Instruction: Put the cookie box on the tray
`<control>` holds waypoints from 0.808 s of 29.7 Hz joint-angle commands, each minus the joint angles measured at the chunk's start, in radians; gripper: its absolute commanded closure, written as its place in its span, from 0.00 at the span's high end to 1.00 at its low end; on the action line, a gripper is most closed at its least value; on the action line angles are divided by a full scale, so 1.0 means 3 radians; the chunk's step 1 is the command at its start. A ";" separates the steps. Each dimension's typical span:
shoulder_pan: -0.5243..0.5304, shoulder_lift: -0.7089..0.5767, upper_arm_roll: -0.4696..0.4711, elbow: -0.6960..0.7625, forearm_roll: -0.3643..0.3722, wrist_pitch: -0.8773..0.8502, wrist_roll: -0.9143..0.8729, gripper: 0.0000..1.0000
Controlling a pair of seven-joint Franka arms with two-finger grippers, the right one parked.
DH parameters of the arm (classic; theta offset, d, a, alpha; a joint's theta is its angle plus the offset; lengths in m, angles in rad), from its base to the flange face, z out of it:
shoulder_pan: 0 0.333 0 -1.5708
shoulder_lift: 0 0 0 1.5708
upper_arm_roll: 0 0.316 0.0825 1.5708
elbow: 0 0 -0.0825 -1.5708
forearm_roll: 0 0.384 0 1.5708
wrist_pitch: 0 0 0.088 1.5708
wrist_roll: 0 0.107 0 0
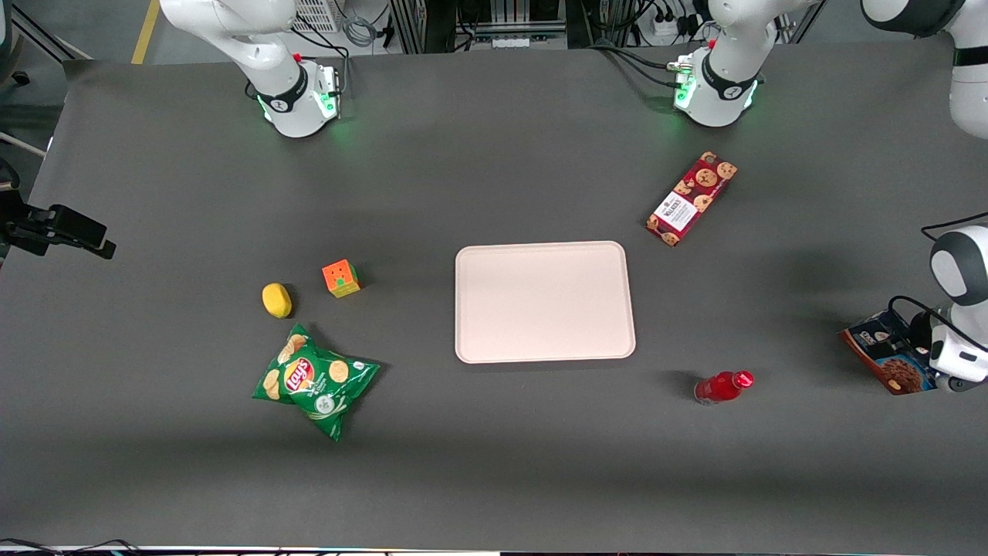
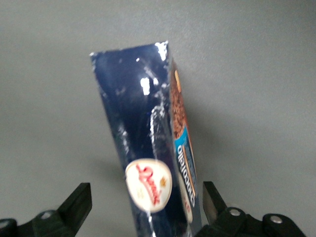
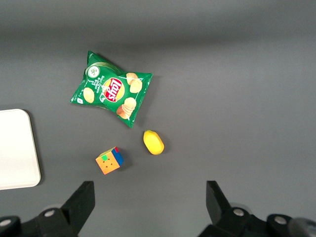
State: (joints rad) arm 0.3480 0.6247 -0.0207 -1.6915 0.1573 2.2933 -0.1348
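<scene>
Cookie box (image 1: 888, 359) is sitting far toward the working arm's end of the table (image 1: 494, 479), well apart from the tray (image 1: 545, 301), with the gripper (image 1: 945, 363) right at it. In the front view its face is showing a chocolate cookie picture and a partly hidden white word that cannot be read. The left wrist view is showing what the front view is not: the box (image 2: 148, 143) standing on edge and tilting, its glossy dark blue side facing the camera, a round white logo with red script on it, and white lettering along the narrow edge, too skewed to read. The gripper (image 2: 145, 207) is straddling the box with its jaws spread wide, one dark finger (image 2: 76, 202) showing on each side, neither touching the package.

The tray is lying bare near the table's middle. A long red box (image 1: 692, 198) of chip cookies with a white label is lying just beside the tray, farther from the front camera. A red bottle (image 1: 722, 386) is lying nearer the camera. Toward the parked arm's end are lying a green Lay's chip bag (image 1: 312, 380), a lemon (image 1: 276, 300) and a puzzle cube (image 1: 341, 278).
</scene>
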 commanded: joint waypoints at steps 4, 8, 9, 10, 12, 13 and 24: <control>-0.0010 0.0040 0.0008 0.0075 0.0018 0.0000 0.0102 0.43; -0.0040 0.0030 -0.0003 0.0096 0.0038 -0.0005 0.0387 0.14; -0.0040 0.0019 -0.0003 0.0096 0.0038 -0.0005 0.0429 0.07; -0.0040 0.0004 -0.0003 0.0096 0.0038 -0.0010 0.0439 0.04; -0.0040 -0.0016 -0.0008 0.0106 0.0038 -0.0025 0.0454 0.03; -0.0040 -0.0042 -0.0013 0.0126 0.0043 -0.0061 0.0465 0.01; -0.0076 -0.0359 -0.0166 0.0944 0.0048 -0.1471 0.0511 0.03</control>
State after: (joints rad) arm 0.3378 0.5730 -0.0562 -1.5236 0.1584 2.0431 -0.0019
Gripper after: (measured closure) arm 0.806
